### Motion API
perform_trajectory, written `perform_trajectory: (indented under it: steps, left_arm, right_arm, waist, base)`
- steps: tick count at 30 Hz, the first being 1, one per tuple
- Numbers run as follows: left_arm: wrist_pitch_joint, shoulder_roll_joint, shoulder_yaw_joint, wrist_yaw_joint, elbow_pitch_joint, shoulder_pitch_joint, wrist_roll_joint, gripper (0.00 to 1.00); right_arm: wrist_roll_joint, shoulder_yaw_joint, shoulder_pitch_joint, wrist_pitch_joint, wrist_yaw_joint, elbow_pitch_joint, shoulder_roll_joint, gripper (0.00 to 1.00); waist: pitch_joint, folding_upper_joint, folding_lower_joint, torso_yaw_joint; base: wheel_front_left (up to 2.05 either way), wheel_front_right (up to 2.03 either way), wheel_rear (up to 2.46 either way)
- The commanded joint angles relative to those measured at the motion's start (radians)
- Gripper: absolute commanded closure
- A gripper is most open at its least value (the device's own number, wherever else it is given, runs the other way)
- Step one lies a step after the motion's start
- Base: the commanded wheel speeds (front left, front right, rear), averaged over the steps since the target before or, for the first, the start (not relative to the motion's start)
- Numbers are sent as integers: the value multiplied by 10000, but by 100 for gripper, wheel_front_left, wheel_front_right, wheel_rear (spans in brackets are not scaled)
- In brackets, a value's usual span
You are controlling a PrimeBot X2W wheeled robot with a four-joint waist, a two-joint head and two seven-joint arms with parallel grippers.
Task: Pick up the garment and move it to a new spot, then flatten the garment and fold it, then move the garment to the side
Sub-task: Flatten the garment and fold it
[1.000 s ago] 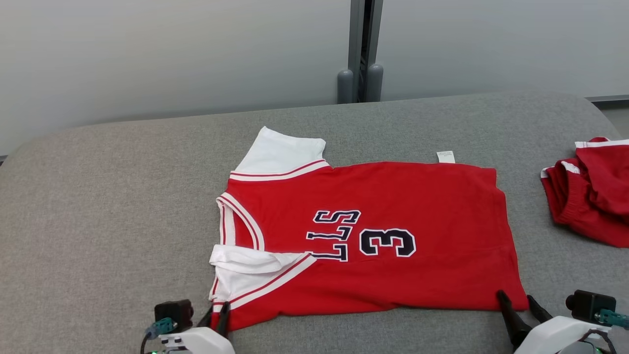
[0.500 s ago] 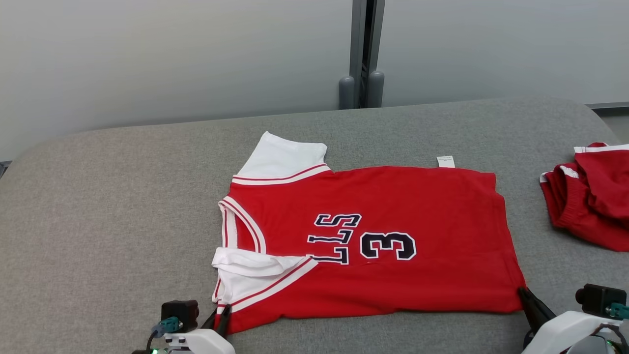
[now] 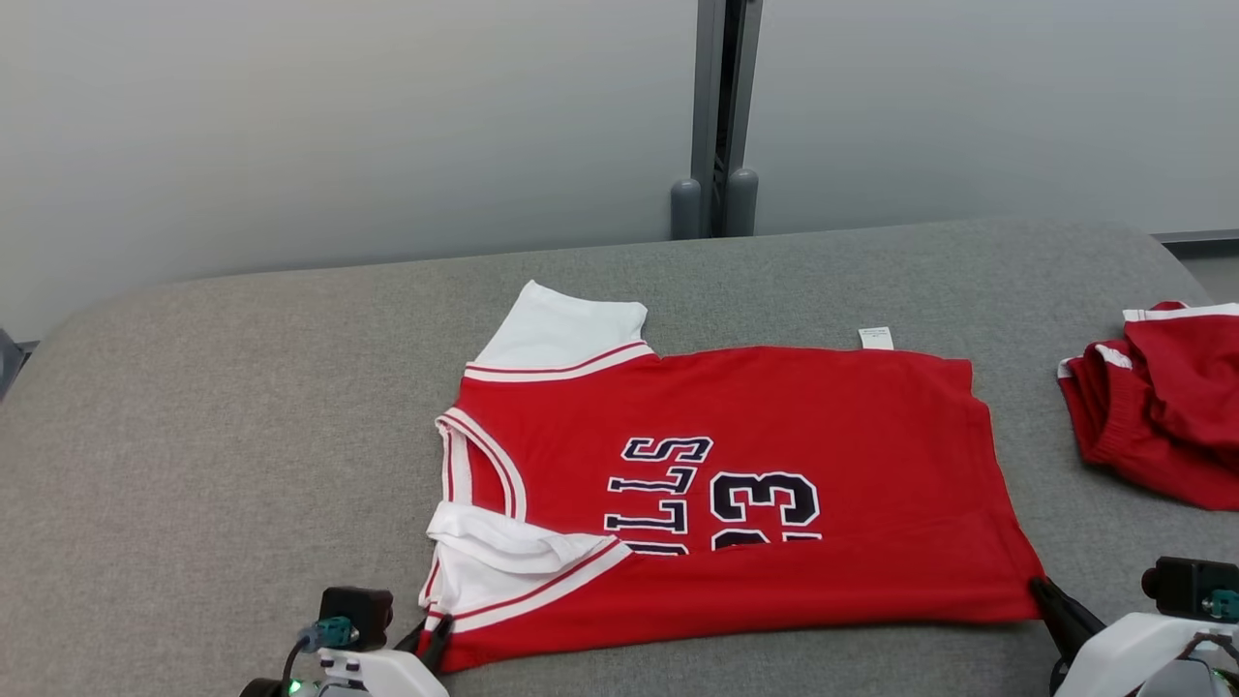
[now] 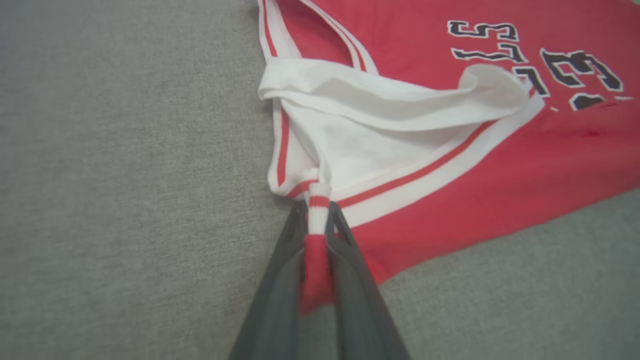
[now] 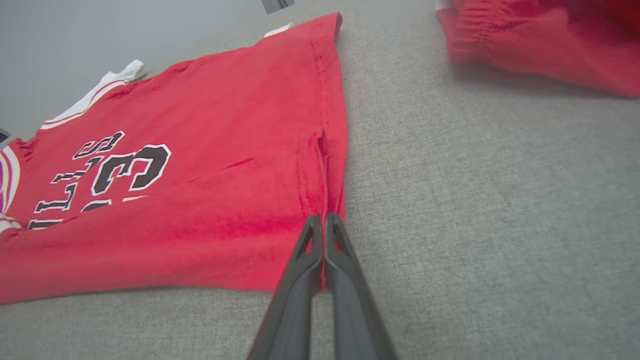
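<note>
Two garments lie on the bench [image 3: 213, 436] in your head view: one red jersey [image 3: 774, 426] straight in front of the wall post [image 3: 714, 106], and one red bundle [image 3: 1162, 416] to the right of that post. The jersey's long axis runs left to right, collar left, hem right. In your left wrist view, your left claw [image 4: 318, 212] is pinched tight on the striped sleeve edge. In your right wrist view, your right claw [image 5: 324, 221] is pinched tight on the hem corner.
</note>
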Motion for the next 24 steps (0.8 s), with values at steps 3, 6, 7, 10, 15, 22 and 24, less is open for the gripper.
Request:
perform_trajectory:
  steps: [3,6,7,10,15,22,24]
  left_arm:
    - [249,187,-55,29,-354,376,-47,100]
    - [530,274,-117,25,-768,690,-126,100]
    - [623,309,-137,54,-935,786,-144,100]
    - [1049,542,-220,126,-1752,1245,-218,100]
    - [1541,1060,-220,401,-3099,1886,-279,100]
    - [2151,1777,-129,864,-5087,2711,-363,100]
    - [2391,2002,-133,1039,-5758,2976,-357,100]
  right_arm:
    - [304,287,-31,196,-3,-92,-291,100]
    - [556,531,35,427,-3,-182,-461,100]
    - [650,613,74,524,-3,-222,-523,100]
    - [1021,938,218,984,-3,-464,-801,100]
    - [1575,1229,450,1561,-3,-1003,-1291,100]
    - [2221,1344,702,2091,-3,-1783,-1977,100]
    - [2428,1377,813,2346,-3,-2043,-2217,100]
  waist:
    - [-158,-1,0,-11]
    - [-289,-1,0,3]
    - [-333,-1,0,11]
    - [-496,-1,0,42]
    - [-640,-1,0,68]
    - [-722,-1,0,76]
    - [-718,-1,0,80]
  base:
    - [0,0,0]
    - [0,0,0]
    - [0,0,0]
    - [0,0,0]
    - [0,0,0]
    - [0,0,0]
    - [0,0,0]
